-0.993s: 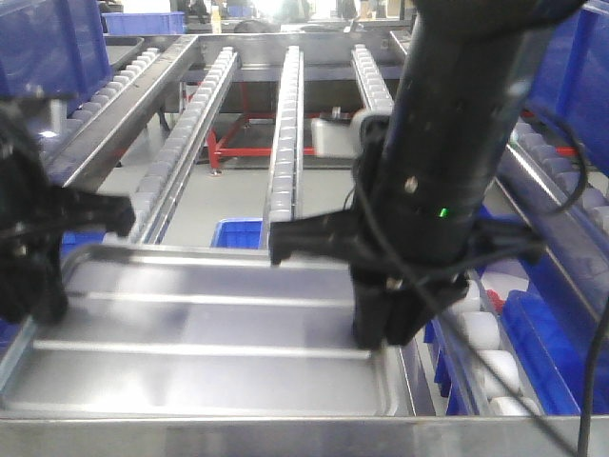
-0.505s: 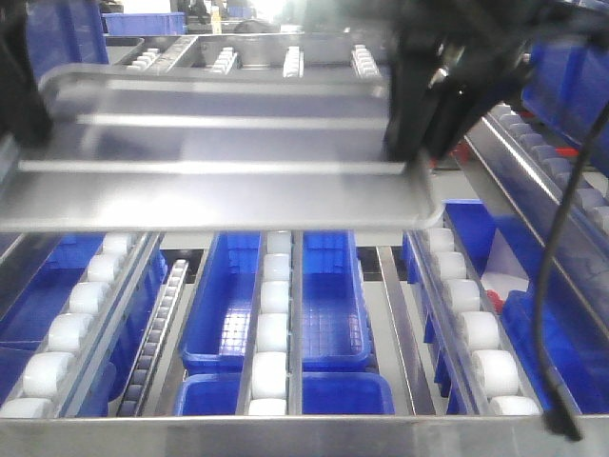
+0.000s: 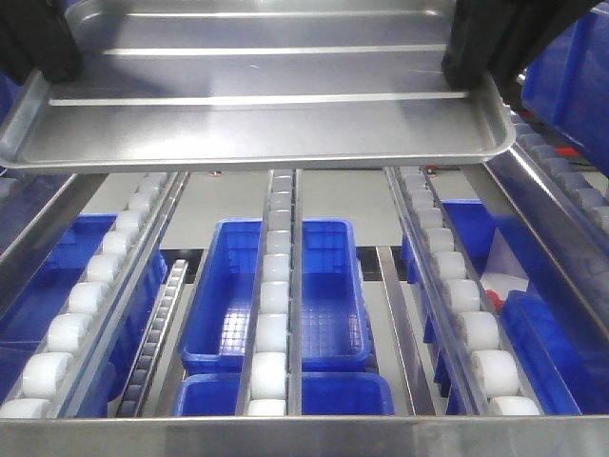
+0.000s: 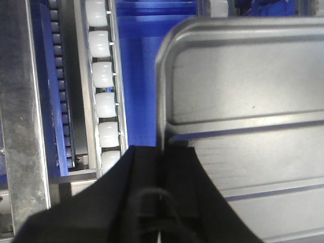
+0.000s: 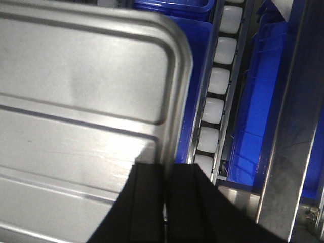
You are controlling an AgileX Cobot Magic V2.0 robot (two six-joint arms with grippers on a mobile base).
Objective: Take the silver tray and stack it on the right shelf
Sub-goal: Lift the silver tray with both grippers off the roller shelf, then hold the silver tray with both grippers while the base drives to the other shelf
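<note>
white-roller right shelf (image 3: 274, 319) | ribbed silver tray (image 3: 257, 129) | left claw (image 4: 162, 152), right claw (image 5: 164, 169) clamped

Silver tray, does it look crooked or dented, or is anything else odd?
Nothing stands out. The silver tray hangs roughly level above the roller rack, its short rims pinched by the left gripper and right gripper. No dents or spills show.
</note>
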